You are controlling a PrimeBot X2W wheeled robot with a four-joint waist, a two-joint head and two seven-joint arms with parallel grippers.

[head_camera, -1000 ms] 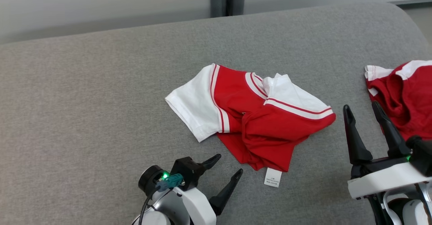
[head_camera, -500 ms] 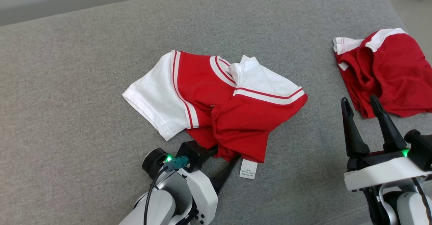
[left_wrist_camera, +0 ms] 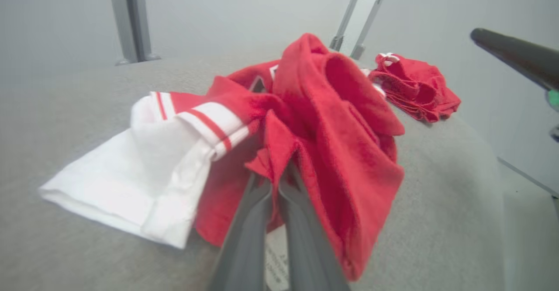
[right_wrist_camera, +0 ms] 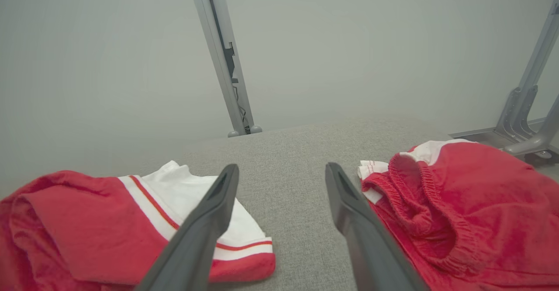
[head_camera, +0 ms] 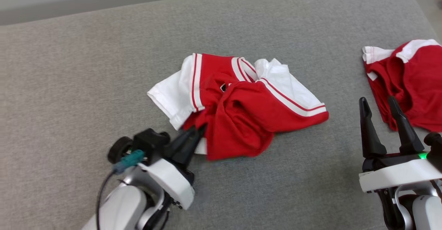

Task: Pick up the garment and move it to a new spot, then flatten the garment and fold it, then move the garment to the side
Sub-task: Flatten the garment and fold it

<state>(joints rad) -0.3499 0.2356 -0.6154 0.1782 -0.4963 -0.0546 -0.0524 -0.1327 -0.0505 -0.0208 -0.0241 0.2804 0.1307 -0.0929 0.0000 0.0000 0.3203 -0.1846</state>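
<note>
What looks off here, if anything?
The red-and-white shirt is bunched and twisted, not flat, its near hem pinched in the shut left gripper. A second red garment lies crumpled beside the open right gripper.

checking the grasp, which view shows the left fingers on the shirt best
The left wrist view: the left gripper has its fingers shut on a red fold of the shirt. The head view shows them sideways, tips buried in fabric. The right wrist view shows the shirt's other end.

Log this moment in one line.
left gripper: shut on shirt near hem | right gripper: open, empty | shirt: bunched on grey surface | red shorts: at right
</note>
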